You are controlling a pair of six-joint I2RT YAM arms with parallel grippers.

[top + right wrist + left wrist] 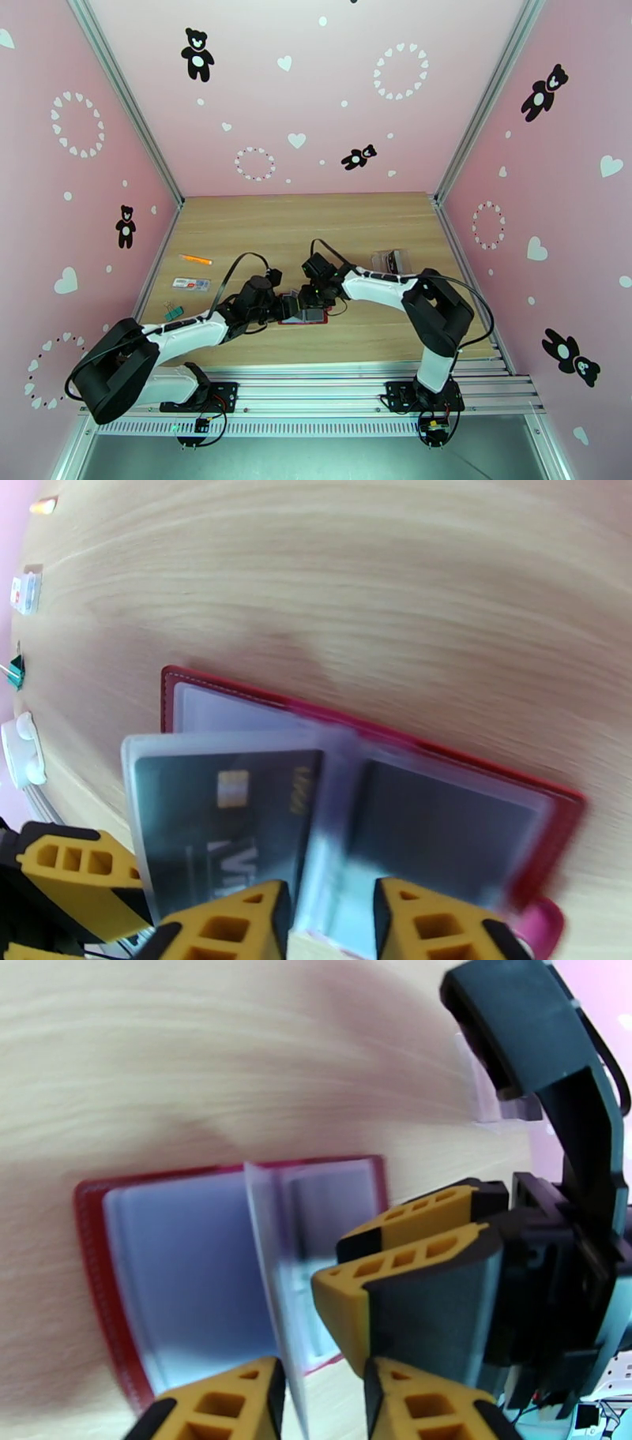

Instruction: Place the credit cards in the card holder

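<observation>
The dark-red card holder (310, 318) lies open on the table between both arms, and it also appears as the card holder (91, 1244) and the card holder (237, 691) in the wrist views. A dark credit card (229, 819) with a gold chip sits inside a clear sleeve on its left side. A dark shape fills the right-hand sleeve; I cannot tell if it is a card. My right gripper (330, 890) is open over the middle leaves, and it shows as the right gripper (336, 1264) over the holder's right page. My left gripper (320, 1366) is open, with one upright clear sleeve (272, 1276) between its fingers.
An orange pen (195, 259), a white-and-red strip (191, 283) and a green clip (172, 313) lie along the table's left side. A clear plastic case (393, 260) sits behind the right arm. Pink walls close in the table on three sides.
</observation>
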